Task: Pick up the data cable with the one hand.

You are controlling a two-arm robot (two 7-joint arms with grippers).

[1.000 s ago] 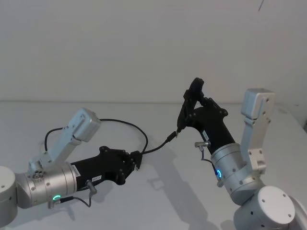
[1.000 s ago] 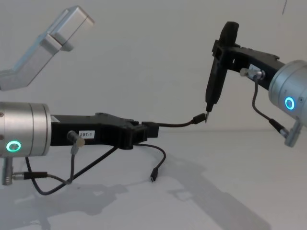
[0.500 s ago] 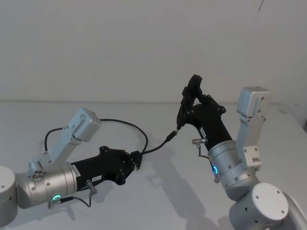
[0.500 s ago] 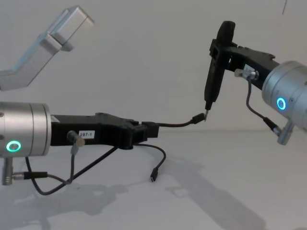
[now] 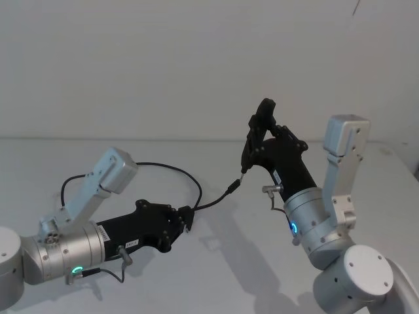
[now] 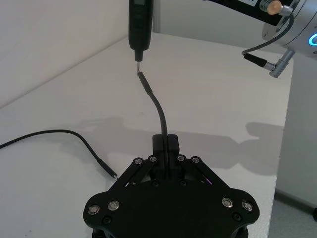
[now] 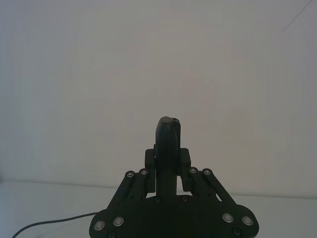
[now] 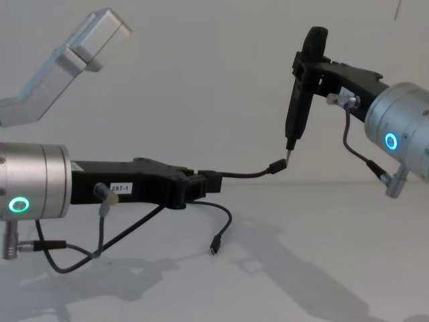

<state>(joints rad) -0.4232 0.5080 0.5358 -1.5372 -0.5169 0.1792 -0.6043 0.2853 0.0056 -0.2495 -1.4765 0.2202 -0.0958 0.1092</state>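
The data cable [image 5: 171, 167] is thin and black. My left gripper [image 5: 188, 218] is shut on it near one end, held above the table. The cable sticks forward to a plug end [image 8: 277, 166]; its other end lies on the table. In the left wrist view the cable [image 6: 157, 106] rises from between the fingers [image 6: 173, 145]. My right gripper [image 5: 256, 145] is shut on a black pen-shaped tool [image 8: 300, 94], whose metal tip [image 8: 289, 156] sits right at the forward plug end.
The white table [image 8: 315, 268] spreads under both arms, with a bare white wall behind it. The rest of the cable loops back over the table toward the left arm's elbow [image 5: 111, 171]. A short grey wire [image 8: 355, 151] hangs from the right wrist.
The right arm has shifted slightly left and the pen tool has lifted a touch, its tip staying at the plug end. The left arm and the cable have not moved.
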